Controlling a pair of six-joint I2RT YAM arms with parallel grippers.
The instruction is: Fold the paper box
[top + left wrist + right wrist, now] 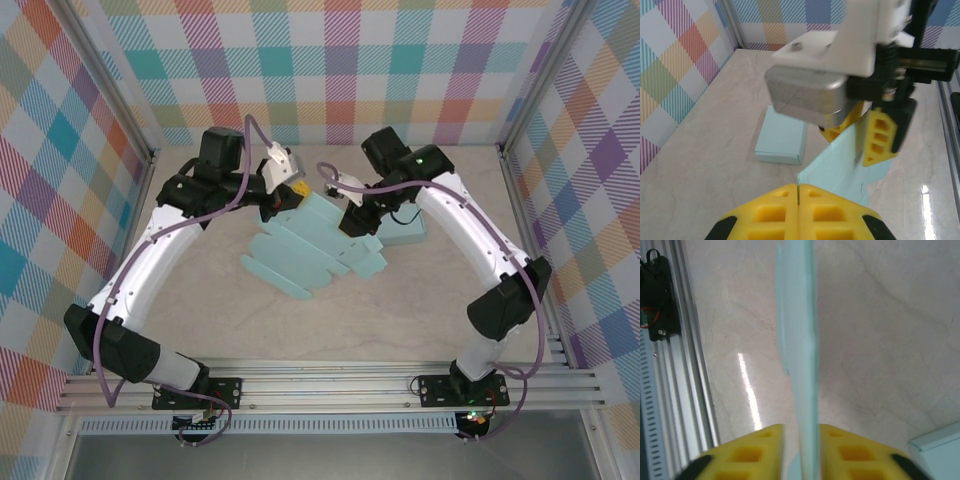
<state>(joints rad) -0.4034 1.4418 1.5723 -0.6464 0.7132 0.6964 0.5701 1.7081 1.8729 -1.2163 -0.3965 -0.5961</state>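
The paper box (310, 250) is a flat light-blue cut-out blank lying mid-table, its far edge lifted. My left gripper (285, 203) holds that edge at the far left. In the left wrist view the yellow fingers (770, 207) are shut on the thin sheet (840, 165), and the left gripper (798, 192) pinches its corner. My right gripper (352, 215) is at the blank's far right edge. In the right wrist view the right gripper (801, 432) stands slightly open, with the sheet (799, 340) edge-on between the fingers and a gap beside it.
A folded light-blue box (405, 233) sits just right of the blank, near the right arm; it also appears as the folded box (782, 135) and as a corner (940, 447). Aluminium rails (330, 385) run along the near edge. Checked walls enclose the table.
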